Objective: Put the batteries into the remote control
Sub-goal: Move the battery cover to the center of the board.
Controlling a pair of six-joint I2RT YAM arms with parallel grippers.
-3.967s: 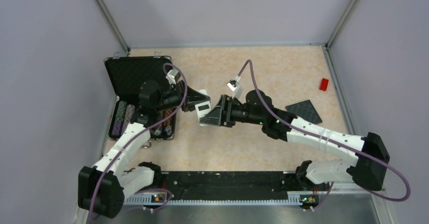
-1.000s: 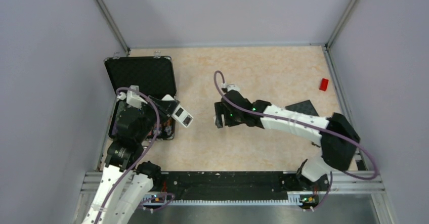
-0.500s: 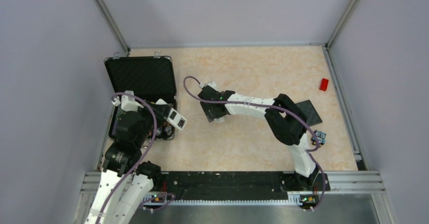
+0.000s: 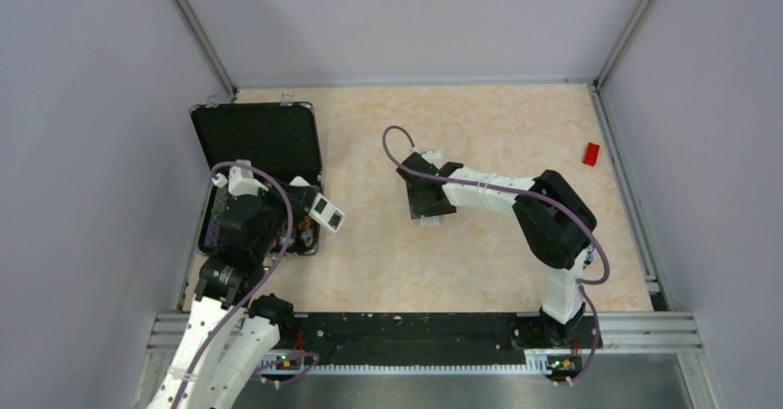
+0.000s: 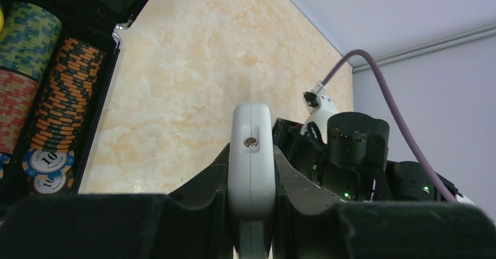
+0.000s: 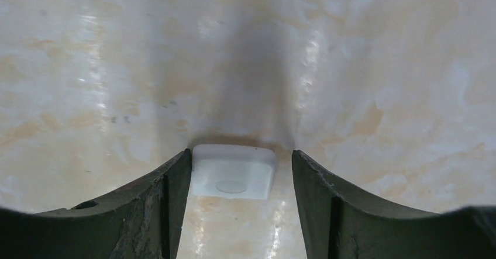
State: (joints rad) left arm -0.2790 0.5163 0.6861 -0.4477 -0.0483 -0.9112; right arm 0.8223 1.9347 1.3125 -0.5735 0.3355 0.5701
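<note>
The white remote control (image 4: 326,212) sits tilted, clamped in the left hand (image 5: 251,180), two dark patches on its upturned face

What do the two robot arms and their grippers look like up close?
Both the left arm and right arm have white links joined by chunky black joints. A purple cable loops along each. The left gripper and right gripper are matte black with a white cable housing on each. Small green lights dot the right arm.

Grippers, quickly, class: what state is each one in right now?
Left gripper: closed on the remote control.
Right gripper: open, straddling the small white cover piece.
</note>
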